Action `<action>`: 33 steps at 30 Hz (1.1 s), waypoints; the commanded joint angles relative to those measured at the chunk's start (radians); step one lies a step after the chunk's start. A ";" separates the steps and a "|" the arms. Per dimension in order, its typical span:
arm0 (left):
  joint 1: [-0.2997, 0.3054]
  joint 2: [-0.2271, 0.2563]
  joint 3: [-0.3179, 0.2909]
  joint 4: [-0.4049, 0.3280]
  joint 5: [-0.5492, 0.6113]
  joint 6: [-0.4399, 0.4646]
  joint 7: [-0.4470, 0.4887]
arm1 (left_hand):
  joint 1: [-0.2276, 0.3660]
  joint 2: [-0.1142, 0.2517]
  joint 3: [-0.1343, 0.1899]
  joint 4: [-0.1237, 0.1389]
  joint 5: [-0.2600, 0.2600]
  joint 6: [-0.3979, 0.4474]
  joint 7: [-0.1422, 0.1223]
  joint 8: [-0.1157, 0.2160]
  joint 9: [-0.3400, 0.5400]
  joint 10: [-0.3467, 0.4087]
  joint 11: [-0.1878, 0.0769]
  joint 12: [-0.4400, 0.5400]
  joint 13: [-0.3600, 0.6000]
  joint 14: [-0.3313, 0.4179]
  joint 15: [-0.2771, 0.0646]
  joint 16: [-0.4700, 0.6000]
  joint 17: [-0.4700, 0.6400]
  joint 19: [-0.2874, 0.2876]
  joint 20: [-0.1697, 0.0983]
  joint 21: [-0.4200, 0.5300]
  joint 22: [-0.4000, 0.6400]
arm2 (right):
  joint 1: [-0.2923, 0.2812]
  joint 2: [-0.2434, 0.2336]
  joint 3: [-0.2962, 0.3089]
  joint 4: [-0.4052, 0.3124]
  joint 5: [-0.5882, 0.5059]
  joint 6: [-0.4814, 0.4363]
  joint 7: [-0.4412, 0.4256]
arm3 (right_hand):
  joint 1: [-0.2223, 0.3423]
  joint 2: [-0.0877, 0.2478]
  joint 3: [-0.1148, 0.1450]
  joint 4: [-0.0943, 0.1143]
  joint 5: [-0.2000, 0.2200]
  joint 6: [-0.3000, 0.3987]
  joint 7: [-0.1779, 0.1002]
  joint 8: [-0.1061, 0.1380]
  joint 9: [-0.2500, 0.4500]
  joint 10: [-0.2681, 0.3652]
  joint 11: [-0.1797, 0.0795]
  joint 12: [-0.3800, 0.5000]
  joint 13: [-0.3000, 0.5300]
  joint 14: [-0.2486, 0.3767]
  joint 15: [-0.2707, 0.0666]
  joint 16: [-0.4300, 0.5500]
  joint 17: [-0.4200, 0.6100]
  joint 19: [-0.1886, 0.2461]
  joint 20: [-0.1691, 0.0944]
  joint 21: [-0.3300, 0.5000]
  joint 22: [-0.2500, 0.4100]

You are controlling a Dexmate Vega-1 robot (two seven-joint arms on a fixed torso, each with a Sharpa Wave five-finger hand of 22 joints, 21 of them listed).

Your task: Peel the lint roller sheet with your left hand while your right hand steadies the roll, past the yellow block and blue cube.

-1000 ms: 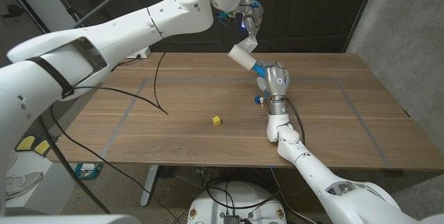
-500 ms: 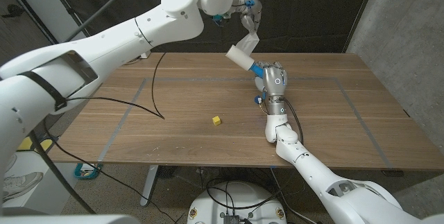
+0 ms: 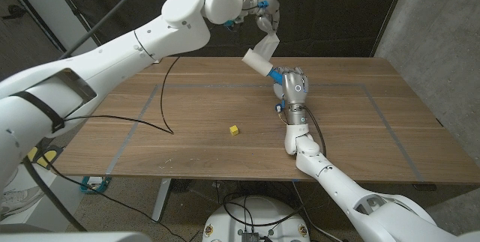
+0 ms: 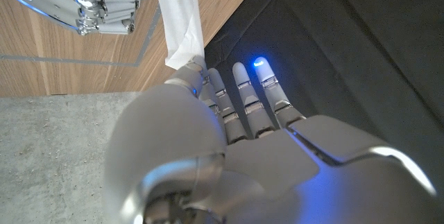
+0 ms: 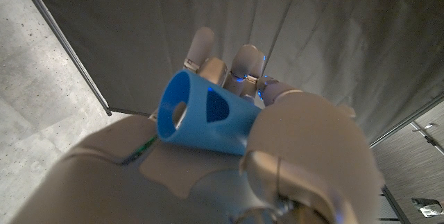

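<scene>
In the head view my right hand (image 3: 295, 88) grips the lint roller by its blue handle (image 3: 278, 73), with the white roll (image 3: 257, 60) tilted up off the table's far middle. A white sheet (image 3: 268, 43) runs from the roll up to my left hand (image 3: 264, 11), which pinches its end above the table's far edge. The left wrist view has that sheet (image 4: 179, 16) pinched at my left hand (image 4: 229, 113), and my right hand (image 4: 104, 5) beyond it. The handle (image 5: 205, 116) lies in my right hand (image 5: 291, 154). A yellow block (image 3: 234, 129) sits mid-table. A small blue connector sits on my right wrist.
A black cable (image 3: 169, 96) curves over the left part of the wooden table (image 3: 360, 137). Grey tape lines (image 3: 141, 116) mark a rectangle on it. A dark curtain (image 3: 330, 10) hangs behind the far edge.
My left arm has swung to the left and my left hand has risen a little, drawing the sheet further from the roll. My right hand has held its place.
</scene>
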 commanded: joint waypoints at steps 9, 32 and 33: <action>0.142 0.062 -0.124 -0.070 -0.047 -0.067 0.187 | -0.025 0.006 0.043 0.037 0.009 -0.012 -0.012 0.160 0.249 0.001 -0.017 0.003 0.010 0.001 -0.098 -0.010 0.010 -0.012 0.004 0.017 -0.005 | 0.010 -0.040 -0.088 -0.035 0.080 -0.076 0.000 | 0.002 0.011 0.007 -0.003 0.003 0.006 -0.001 0.004 0.004 0.003 -0.001 0.005 -0.002 0.006 -0.080 0.006 0.005 -0.002 -0.145 0.004 0.002; 0.294 0.085 -0.222 -0.107 -0.073 -0.123 0.424 | -0.060 0.003 0.059 0.044 0.010 -0.024 -0.031 0.170 0.240 -0.004 -0.023 -0.003 0.015 -0.002 -0.099 -0.025 0.025 -0.037 0.017 0.029 -0.020 | 0.026 -0.060 -0.136 -0.039 0.127 -0.096 0.000 | 0.000 0.012 0.009 -0.005 0.002 0.008 -0.001 0.004 0.004 0.002 -0.004 0.007 -0.002 0.006 -0.080 0.006 0.005 -0.001 -0.145 0.005 0.002; 0.304 0.085 -0.228 -0.109 -0.074 -0.127 0.443 | -0.061 0.003 0.059 0.044 0.010 -0.027 -0.033 0.169 0.239 -0.005 -0.022 -0.003 0.015 -0.001 -0.099 -0.026 0.026 -0.038 0.017 0.030 -0.020 | 0.026 -0.060 -0.136 -0.039 0.127 -0.094 0.000 | 0.000 0.011 0.009 -0.005 0.002 0.009 -0.002 0.004 0.003 0.000 -0.001 0.010 0.004 0.006 -0.080 0.006 0.005 -0.001 -0.145 0.005 0.002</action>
